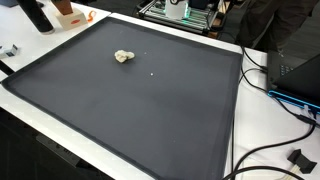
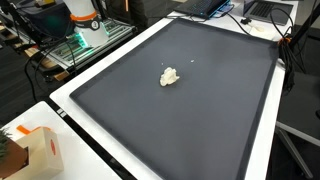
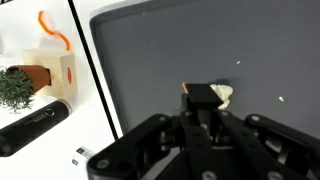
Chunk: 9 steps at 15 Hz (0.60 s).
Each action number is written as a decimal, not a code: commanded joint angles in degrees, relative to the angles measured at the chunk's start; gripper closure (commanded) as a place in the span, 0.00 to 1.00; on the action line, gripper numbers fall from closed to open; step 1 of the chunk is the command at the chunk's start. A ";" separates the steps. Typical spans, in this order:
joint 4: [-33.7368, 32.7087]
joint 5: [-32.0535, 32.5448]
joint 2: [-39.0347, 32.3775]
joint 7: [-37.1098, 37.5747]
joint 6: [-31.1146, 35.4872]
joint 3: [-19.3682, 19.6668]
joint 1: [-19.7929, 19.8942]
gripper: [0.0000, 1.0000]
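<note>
Wrist view: the gripper [image 3: 203, 100] is seen high above a pale crumpled lump [image 3: 223, 95] lying on the dark mat [image 3: 150, 60], and the fingertips are nearly closed. For a clean grasp, it is judged that the fingers should be opened, centred across the lump and lowered nearly to the mat before being closed gently, as so light a thing is easily nudged aside. One lump, one mat, two white specks [image 3: 281, 98], one orange-and-white box [image 3: 52, 70], one small plant [image 3: 17, 88] and one black cylinder [image 3: 30, 125] are counted on the white table [image 3: 85, 90].
</note>
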<state>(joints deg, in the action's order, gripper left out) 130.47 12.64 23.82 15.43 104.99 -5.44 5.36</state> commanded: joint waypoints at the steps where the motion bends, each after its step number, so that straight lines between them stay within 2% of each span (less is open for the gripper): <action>1: -0.15 0.30 -0.07 0.27 -0.23 0.78 -0.94 0.87; 5: -0.15 0.30 -0.07 0.27 -0.23 0.78 -0.94 0.87; 6: -0.15 0.30 -0.07 0.27 -0.23 0.78 -0.94 0.97; 9: -1.08 -2.67 -2.21 -1.17 2.65 2.67 -0.93 0.97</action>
<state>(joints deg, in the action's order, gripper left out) 130.38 12.26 23.70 15.44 105.25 -5.21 5.32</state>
